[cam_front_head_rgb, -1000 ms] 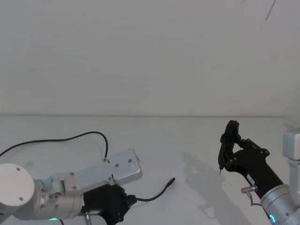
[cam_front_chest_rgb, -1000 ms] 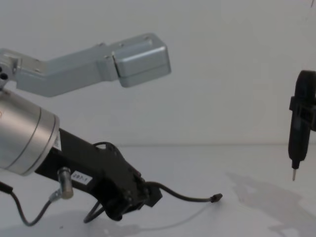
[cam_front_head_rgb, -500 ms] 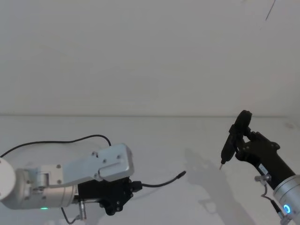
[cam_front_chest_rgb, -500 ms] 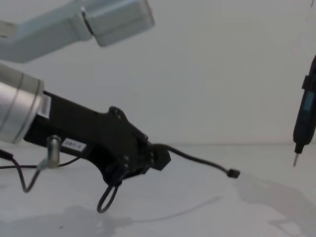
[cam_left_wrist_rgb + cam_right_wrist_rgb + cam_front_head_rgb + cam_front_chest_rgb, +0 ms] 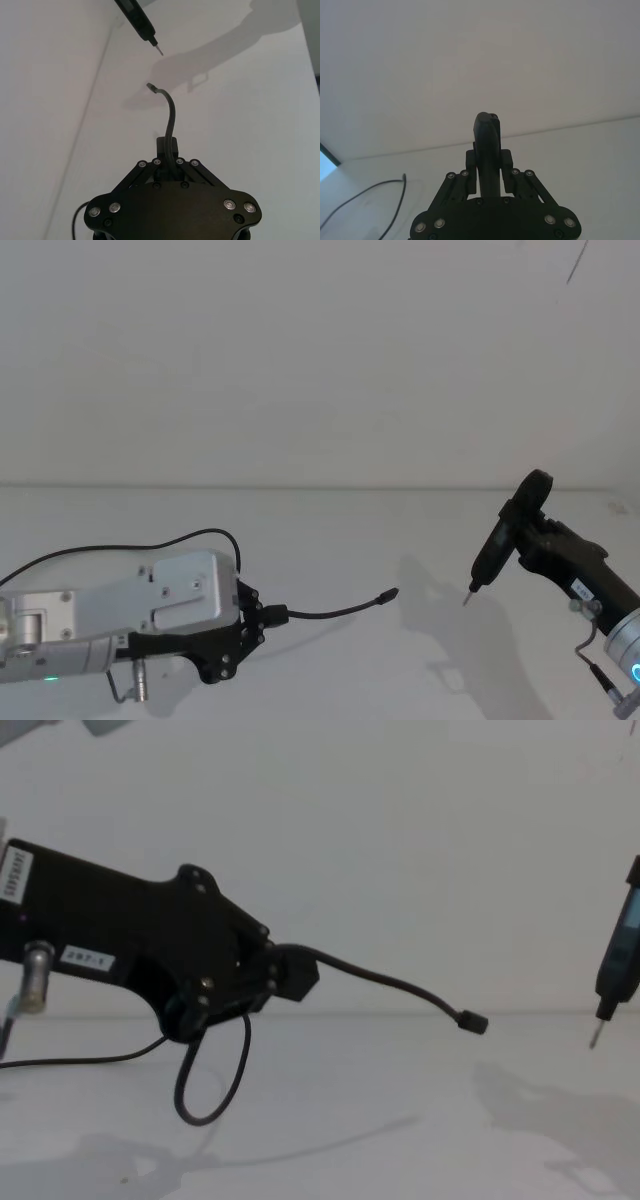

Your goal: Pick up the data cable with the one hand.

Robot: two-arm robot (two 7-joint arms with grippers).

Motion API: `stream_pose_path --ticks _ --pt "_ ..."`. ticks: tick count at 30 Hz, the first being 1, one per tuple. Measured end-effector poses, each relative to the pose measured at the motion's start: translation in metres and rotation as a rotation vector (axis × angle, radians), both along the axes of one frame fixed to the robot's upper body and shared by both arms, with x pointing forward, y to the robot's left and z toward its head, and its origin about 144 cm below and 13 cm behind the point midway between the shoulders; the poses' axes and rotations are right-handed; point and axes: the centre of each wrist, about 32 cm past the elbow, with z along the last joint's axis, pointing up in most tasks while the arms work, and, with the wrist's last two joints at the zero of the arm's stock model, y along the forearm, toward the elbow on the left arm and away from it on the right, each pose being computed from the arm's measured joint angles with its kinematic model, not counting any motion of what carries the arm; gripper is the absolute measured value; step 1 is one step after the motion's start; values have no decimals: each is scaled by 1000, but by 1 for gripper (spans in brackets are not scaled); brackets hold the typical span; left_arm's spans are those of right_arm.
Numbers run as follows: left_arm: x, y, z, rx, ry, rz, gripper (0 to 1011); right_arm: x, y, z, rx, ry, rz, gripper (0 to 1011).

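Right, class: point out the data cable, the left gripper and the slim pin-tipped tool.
data cable [image 5: 385, 983], chest view, middle of its free stretch.
left gripper [image 5: 167, 160], left wrist view, between its fingertips.
slim tool [image 5: 497, 543], head view, on its barrel.

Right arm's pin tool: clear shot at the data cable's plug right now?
Probably yes. The left claw holds the data cable up, its plug sticking out in the air toward the right claw's tool. Nothing stands in the gap between them.
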Motion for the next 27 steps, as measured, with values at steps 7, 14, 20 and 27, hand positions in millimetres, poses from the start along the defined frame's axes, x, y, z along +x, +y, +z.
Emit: stream_pose_path --ticks 7,14,20,27 --pt "-3 3 3 4 -64 -23 0 -1 -2 6 59 21 22 284" --pt "-1 -1 4 9 -108 -57 0 -1 0 9 93 4 40 284" --pt "2 -6 3 15 -127 -81 0 -2 2 9 112 -37 45 284" --pt "4 -10 1 19 -142 -102 0 -2 5 8 123 -67 43 284"
